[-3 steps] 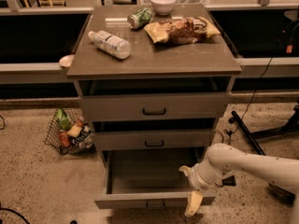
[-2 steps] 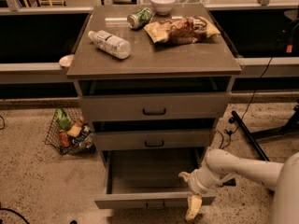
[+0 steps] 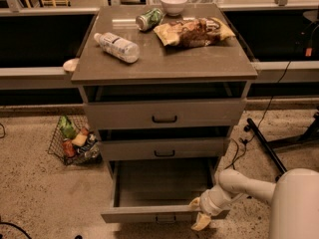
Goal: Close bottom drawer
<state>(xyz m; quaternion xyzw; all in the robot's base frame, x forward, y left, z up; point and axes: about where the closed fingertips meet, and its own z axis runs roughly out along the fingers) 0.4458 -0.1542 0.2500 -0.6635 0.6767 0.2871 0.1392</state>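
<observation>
The bottom drawer (image 3: 149,214) is the lowest of the cabinet's three and stands pulled far out, its grey inside empty. Its small dark handle (image 3: 165,218) sits at the centre of the front. My gripper (image 3: 198,213) is at the right end of the drawer's front, reaching in from the lower right on a white arm (image 3: 249,188). One yellowish finger (image 3: 202,221) hangs in front of the panel and the other (image 3: 194,202) lies at its top edge. The middle drawer (image 3: 164,148) and top drawer (image 3: 164,114) stand slightly out.
The cabinet top (image 3: 164,59) holds a plastic bottle (image 3: 117,46), a green can (image 3: 148,19), a white bowl (image 3: 173,3) and a snack bag (image 3: 193,31). A wire basket of packets (image 3: 75,141) stands on the floor at left. A dark stand's leg (image 3: 266,148) and cable lie at right.
My arm has moved down at the drawer's right front corner. The drawer itself stands as far out as before.
</observation>
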